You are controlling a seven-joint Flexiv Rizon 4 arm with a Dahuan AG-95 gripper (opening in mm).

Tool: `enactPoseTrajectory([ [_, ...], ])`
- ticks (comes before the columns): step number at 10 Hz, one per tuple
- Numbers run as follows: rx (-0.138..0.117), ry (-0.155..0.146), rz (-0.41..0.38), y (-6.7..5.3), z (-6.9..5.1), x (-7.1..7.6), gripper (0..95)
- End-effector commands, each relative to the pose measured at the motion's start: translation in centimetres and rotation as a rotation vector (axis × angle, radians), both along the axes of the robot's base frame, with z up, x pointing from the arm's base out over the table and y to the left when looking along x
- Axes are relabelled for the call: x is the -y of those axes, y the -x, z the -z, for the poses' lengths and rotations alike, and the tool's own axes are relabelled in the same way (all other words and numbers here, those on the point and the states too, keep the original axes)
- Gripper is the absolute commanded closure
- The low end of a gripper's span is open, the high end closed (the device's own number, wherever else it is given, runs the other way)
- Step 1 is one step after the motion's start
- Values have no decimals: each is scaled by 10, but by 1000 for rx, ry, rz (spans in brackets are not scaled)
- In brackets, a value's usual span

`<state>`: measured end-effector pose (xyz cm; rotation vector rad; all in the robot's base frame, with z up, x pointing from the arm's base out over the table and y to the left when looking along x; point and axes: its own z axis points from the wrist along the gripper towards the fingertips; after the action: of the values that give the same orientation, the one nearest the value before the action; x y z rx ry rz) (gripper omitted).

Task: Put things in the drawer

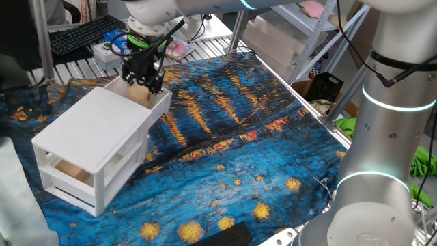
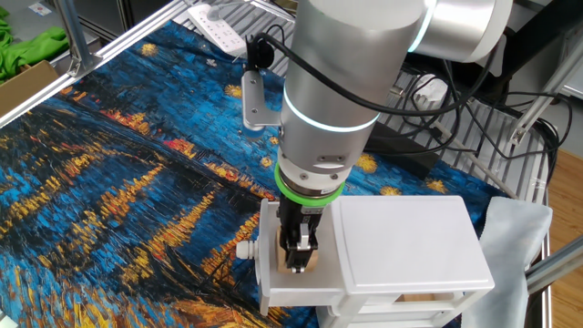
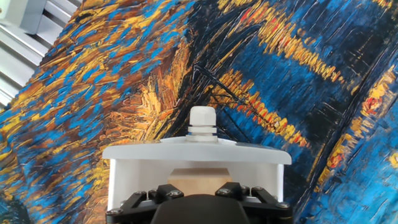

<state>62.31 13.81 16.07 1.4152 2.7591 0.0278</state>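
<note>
The white cabinet (image 1: 95, 126) (image 2: 401, 241) stands on the blue and yellow cloth with its upper drawer (image 1: 164, 102) (image 2: 266, 264) pulled out. My gripper (image 1: 143, 80) (image 2: 299, 255) (image 3: 198, 186) reaches straight down into that drawer. It is shut on a pale tan wooden block (image 1: 140, 94) (image 2: 302, 264) (image 3: 196, 176), which sits between the black fingers inside the drawer walls. In the hand view the drawer front (image 3: 196, 152) with its round white knob (image 3: 203, 124) lies just beyond the block. Whether the block touches the drawer floor is hidden.
Something tan (image 1: 72, 171) shows through an opening low in the cabinet. A keyboard (image 1: 82, 34) and a pink-patterned packet (image 1: 177, 49) lie behind the cabinet. A power strip (image 2: 219, 27) and green cloth (image 2: 27, 41) lie off the cloth's edge. The arm's grey base (image 1: 389, 171) stands at the right.
</note>
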Motion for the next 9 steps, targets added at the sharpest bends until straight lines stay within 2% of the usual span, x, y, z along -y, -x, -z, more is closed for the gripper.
enactPoseTrajectory([
  [1,-7,-1,4,0,0,0,570],
  [2,-9,-1,4,0,0,0,380],
  [4,-14,-2,4,0,0,0,380],
  [5,-16,-1,2,0,0,0,190],
  [6,-23,-1,-7,0,-1,0,380],
  [9,-52,-12,-36,2,-16,3,380],
])
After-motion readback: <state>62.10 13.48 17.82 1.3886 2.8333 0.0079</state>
